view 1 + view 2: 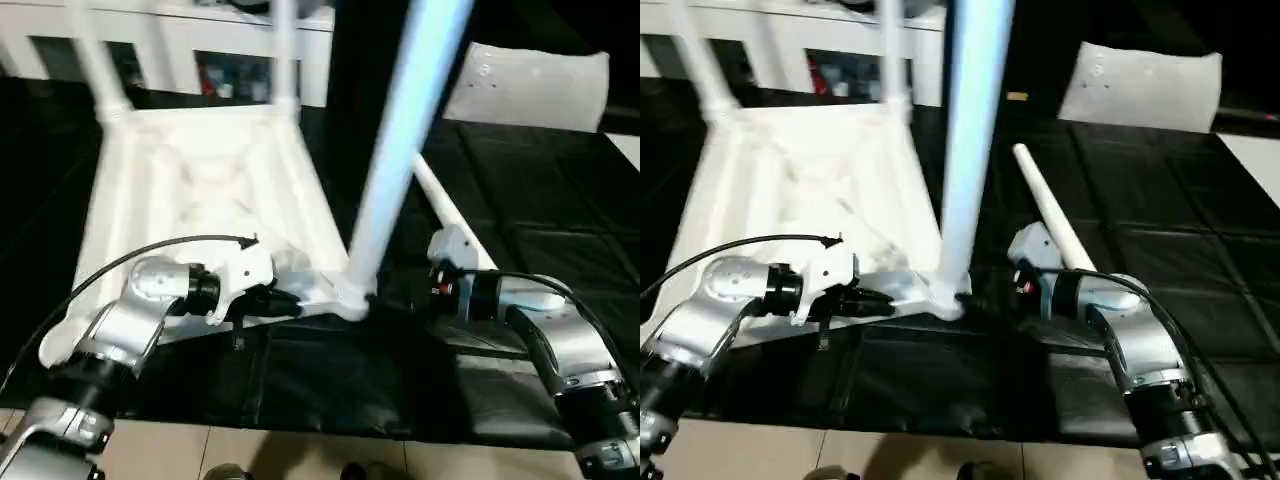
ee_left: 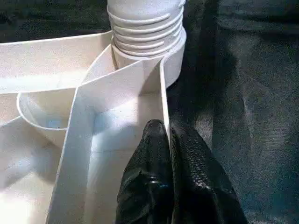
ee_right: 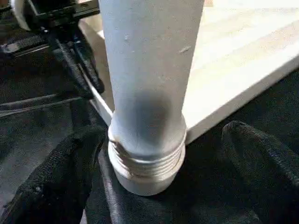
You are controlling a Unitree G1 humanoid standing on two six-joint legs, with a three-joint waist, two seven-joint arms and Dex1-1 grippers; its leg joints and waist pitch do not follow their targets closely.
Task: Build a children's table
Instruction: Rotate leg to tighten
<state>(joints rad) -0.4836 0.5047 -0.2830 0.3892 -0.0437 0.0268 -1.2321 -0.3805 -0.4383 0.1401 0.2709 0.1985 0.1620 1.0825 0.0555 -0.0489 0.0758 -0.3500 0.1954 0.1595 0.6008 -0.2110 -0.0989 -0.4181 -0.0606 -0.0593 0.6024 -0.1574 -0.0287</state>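
Left wrist view shows the left claw clenched on the tabletop rim wall beside the corner socket. A leg stands upright in that socket, the right claw released, fingers straddling its threaded base.

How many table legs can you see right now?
4: two legs stand in the tabletop's far sockets, one in the near corner, one lies loose on the black mat.
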